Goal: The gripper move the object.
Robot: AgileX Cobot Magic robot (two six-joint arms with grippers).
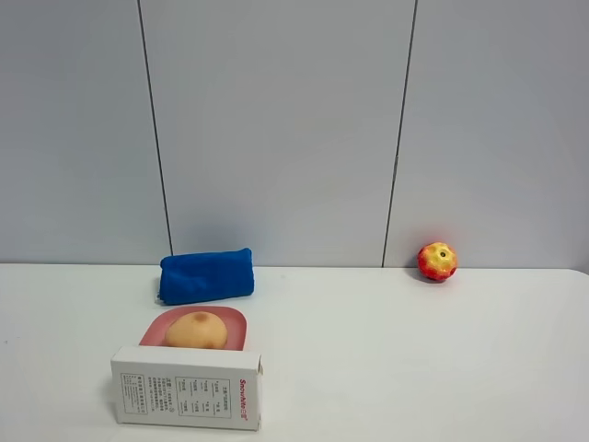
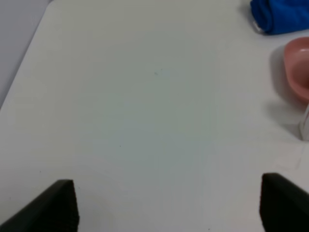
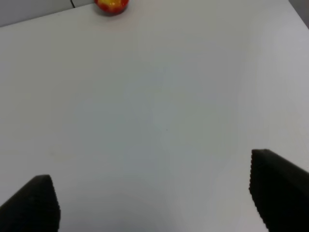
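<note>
The tan-orange potato-like object (image 1: 196,330) lies in a pink bowl (image 1: 237,320) at the left front of the table in the exterior high view. Neither arm shows in that view. In the left wrist view my left gripper (image 2: 169,205) is open over bare white table, with the pink bowl's rim (image 2: 297,67) at the picture's edge; the object itself is hidden there. In the right wrist view my right gripper (image 3: 154,203) is open and empty above bare table.
A blue folded cloth (image 1: 206,274) lies behind the bowl, also in the left wrist view (image 2: 282,17). A white printed box (image 1: 187,387) stands in front of the bowl. A red-and-yellow apple (image 1: 437,261) sits at the back right, also in the right wrist view (image 3: 111,5).
</note>
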